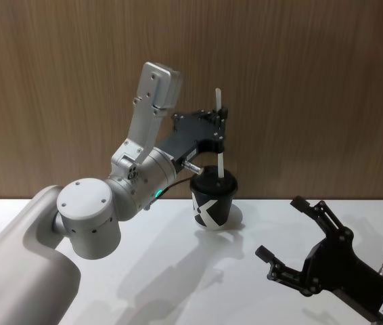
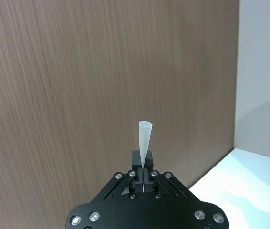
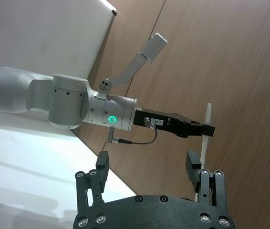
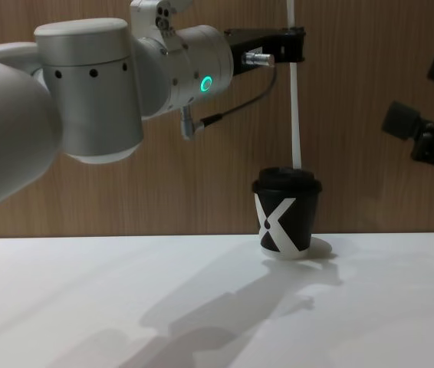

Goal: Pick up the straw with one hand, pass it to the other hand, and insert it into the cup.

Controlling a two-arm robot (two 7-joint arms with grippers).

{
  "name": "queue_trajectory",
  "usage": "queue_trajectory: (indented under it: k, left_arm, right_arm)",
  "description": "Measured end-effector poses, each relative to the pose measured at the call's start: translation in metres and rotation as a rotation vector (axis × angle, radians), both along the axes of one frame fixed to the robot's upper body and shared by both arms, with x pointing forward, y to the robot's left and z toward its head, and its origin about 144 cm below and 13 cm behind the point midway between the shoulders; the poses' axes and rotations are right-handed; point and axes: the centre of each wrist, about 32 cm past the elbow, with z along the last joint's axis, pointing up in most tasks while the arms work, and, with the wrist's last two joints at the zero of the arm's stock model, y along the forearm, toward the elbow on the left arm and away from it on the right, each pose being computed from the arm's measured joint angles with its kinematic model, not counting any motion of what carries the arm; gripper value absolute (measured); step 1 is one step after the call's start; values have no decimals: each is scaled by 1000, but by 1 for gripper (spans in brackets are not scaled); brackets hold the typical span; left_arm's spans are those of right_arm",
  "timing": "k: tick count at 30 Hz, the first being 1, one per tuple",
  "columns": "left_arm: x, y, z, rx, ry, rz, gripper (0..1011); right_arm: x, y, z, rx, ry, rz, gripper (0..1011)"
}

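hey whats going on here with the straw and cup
The left gripper holds the straw upright, pinched near its top, directly above the cup on the white table. The straw's lower end sits at the lid; whether it has entered is unclear. The right gripper sits open, off to the right, holding nothing.

Straw (image 4: 295, 107): upper end cut off at the chest view's 12 o'clock edge; whether its lower tip enters the cup (image 4: 285, 213) lid cannot be told. Right gripper (image 4: 424, 107): body cut off at 3 o'clock.
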Motion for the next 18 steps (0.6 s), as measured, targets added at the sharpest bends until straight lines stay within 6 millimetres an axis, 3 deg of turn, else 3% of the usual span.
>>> queue_trajectory:
  k: [18]
  left_arm:
    - [1, -4, -2, 4, 10, -6, 8]
  right_arm:
    - [0, 0, 0, 0, 0, 0, 1004]
